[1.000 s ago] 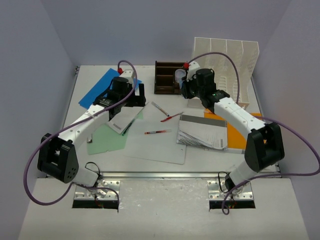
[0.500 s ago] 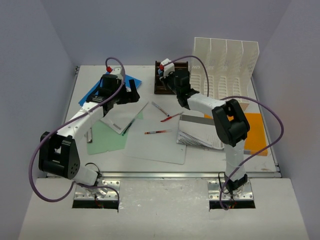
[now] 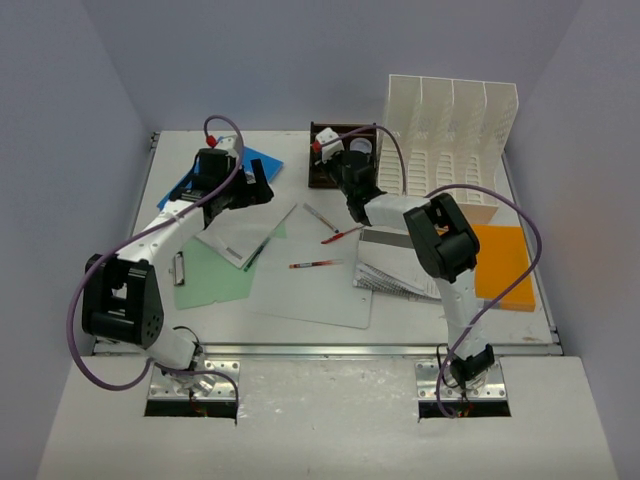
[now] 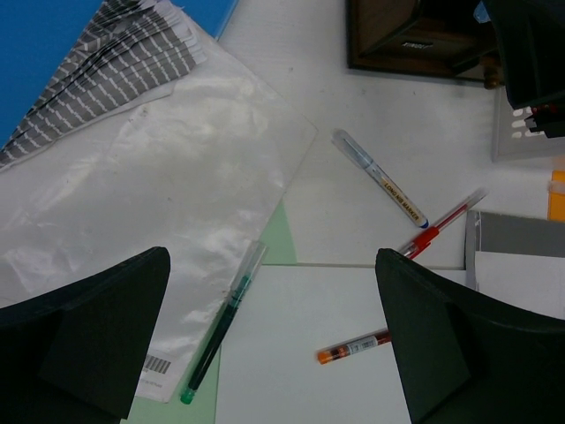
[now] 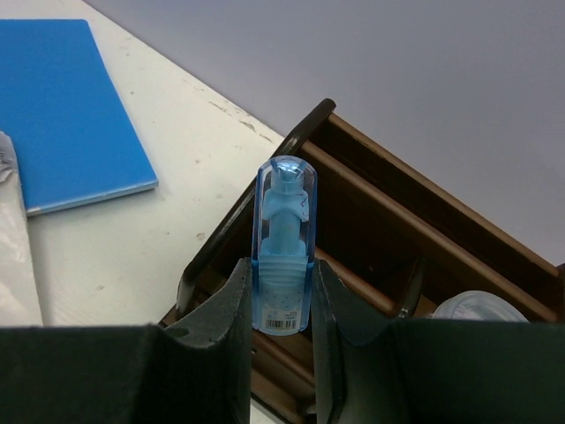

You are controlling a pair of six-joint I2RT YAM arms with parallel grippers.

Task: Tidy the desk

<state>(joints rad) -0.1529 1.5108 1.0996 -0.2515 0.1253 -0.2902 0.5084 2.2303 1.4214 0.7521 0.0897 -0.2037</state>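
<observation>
Placement of small translucent blue capped tube [image 5: 282,238], clenched upright in right pincer [image 5: 281,276], just above near corner of dark brown wooden slotted pen organizer [image 5: 415,221]. To do well: carry forward past the rim to a spot over an open slot, keep upright, lower to slot floor, only then release. Avoid clipping dividers, or pale round clear container [image 5: 481,309] ahead and to the right of that pincer. Large flat white desk [image 5: 132,221] beneath, stretching away to the left. Left pincer [image 4: 274,305] spread wide, holding nothing, hovering above white plastic bag, beyond thin green pen [image 4: 221,331]. Probably the next pick.
</observation>
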